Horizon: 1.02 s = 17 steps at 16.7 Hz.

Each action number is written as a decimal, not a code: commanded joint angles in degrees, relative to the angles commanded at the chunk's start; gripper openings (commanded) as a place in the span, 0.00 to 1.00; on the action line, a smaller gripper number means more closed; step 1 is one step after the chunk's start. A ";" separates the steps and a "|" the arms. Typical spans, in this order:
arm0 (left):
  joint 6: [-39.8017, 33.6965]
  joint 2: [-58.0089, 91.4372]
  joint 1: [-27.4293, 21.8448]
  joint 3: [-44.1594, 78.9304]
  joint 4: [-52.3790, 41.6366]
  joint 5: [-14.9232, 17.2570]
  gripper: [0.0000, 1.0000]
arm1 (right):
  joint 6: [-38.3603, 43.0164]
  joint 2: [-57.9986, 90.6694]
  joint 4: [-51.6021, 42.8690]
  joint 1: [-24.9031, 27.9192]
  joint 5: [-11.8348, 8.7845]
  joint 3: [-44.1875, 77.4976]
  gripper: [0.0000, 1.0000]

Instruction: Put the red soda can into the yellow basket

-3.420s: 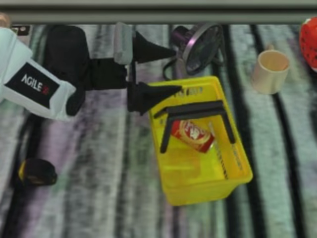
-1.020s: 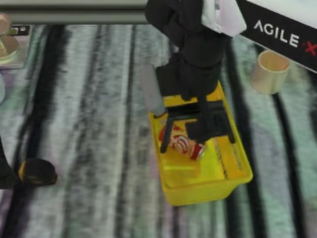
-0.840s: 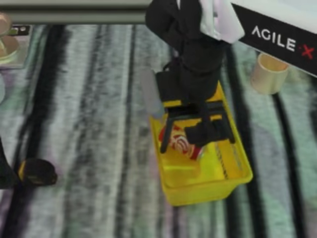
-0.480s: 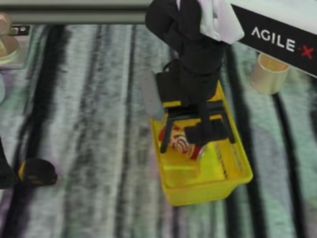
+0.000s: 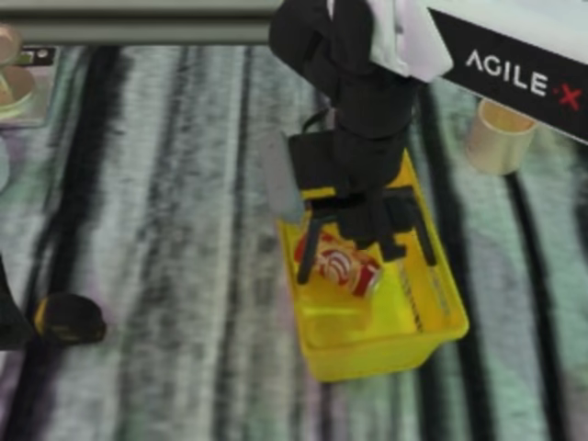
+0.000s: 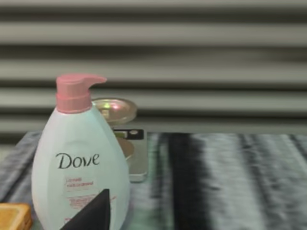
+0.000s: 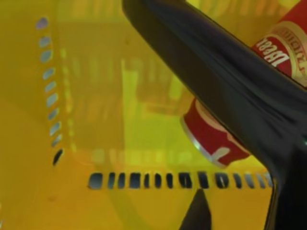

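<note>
Red soda can [image 5: 337,265] lying on its side inside the yellow basket [image 5: 432,344], placement apparently complete; right gripper [image 5: 372,241] directly above it, finger spread indiscernible, withdrawal remaining; left arm parked at the table's left edge.

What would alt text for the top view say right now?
The red soda can lies on its side inside the yellow basket, under its black handles, with the right gripper lowered over the basket just above it. A beige cup stands at the table's right; the left arm sits at the left edge.
</note>
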 joint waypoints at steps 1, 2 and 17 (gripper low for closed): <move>0.00 0.00 0.00 0.00 0.00 0.00 1.00 | 0.00 0.00 0.00 0.00 0.00 0.00 0.17; 0.00 0.00 0.00 0.00 0.00 0.00 1.00 | 0.00 0.00 0.00 0.00 0.00 0.00 0.10; 0.00 0.00 0.00 0.00 0.00 0.00 1.00 | 0.00 0.00 0.00 0.00 0.00 0.00 0.00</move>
